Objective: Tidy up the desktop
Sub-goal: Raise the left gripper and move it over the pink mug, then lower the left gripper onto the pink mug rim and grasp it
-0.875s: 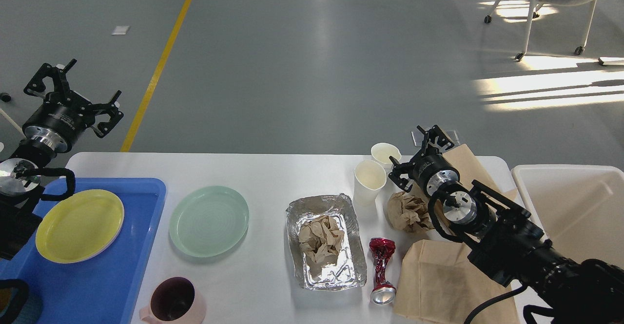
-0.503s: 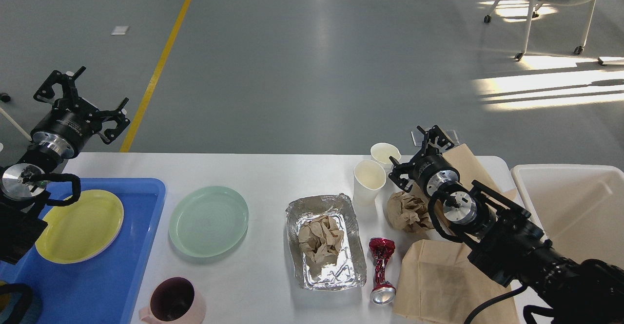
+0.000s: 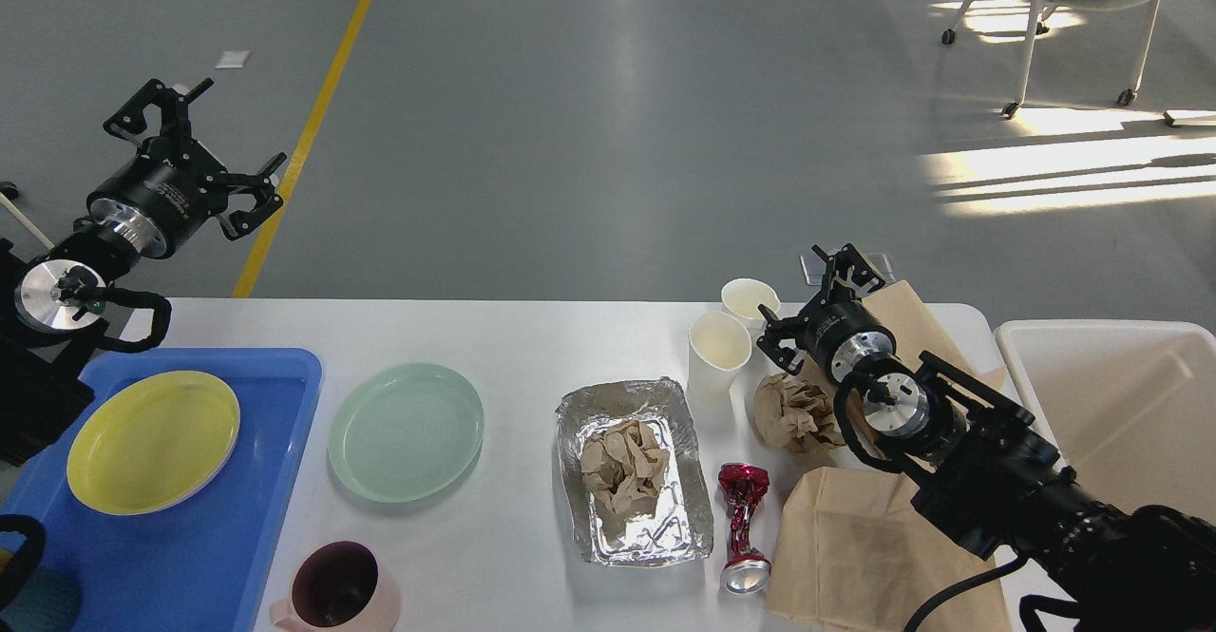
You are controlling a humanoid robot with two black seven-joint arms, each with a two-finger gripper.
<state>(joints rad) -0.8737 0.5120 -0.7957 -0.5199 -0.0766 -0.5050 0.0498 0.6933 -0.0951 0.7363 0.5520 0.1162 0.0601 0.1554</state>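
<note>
My left gripper (image 3: 199,152) hovers with fingers spread beyond the table's far left corner; my right gripper (image 3: 825,295) spreads near its far right edge.

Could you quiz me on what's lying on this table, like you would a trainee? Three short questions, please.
1. True or false: the yellow plate lies in the blue tray.
2. What sits inside the foil container? A) a cup B) crumpled brown paper C) a can
3. Fill in: the crushed red can lies between the foil container and the flat brown ____.

Key
1. True.
2. B, the crumpled brown paper.
3. Paper bag.
</note>
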